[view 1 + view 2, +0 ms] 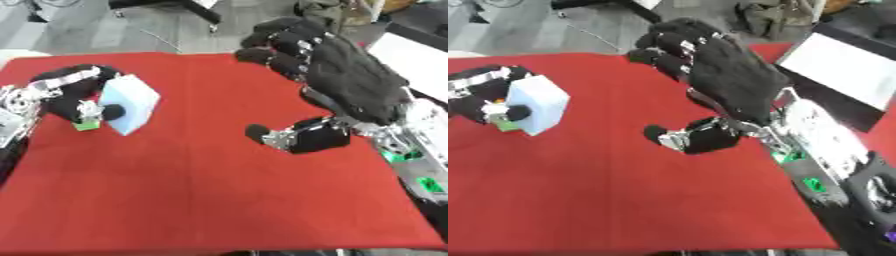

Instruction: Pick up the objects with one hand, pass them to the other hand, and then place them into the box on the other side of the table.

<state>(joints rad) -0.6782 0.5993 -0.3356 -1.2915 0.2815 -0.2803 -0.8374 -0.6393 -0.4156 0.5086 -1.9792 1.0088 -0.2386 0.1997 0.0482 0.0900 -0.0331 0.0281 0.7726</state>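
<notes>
- Gripping a pale blue block [131,102], the left hand [74,95] is working at the left side of the red table [219,200], fingers curled round the block's far side and thumb pressing its front.
- The block is sitting tilted in that grasp, one corner pointing down toward the cloth; whether it is touching the table or just clear of it, I cannot tell.
- Peeking out just below the left hand's thumb is a small green thing [86,126], too small to name.
- The right hand [728,75] is hanging open over the middle-right of the table, fingers spread and reaching toward the far edge, thumb [689,137] sticking out toward the block; it is holding nothing.
- The two hands are well apart, with bare red cloth between them.
- By my reckoning the pick-up step is in hand and the pass is not yet begun.
- The next move is calling for the left hand to carry the block toward the centre while the right hand turns its palm to meet it, leaving a free face for the right fingers to close on.
- A white, dark-framed box-like thing [846,67] is lying on the table's far right corner; whether that is the target box, I cannot say.
</notes>
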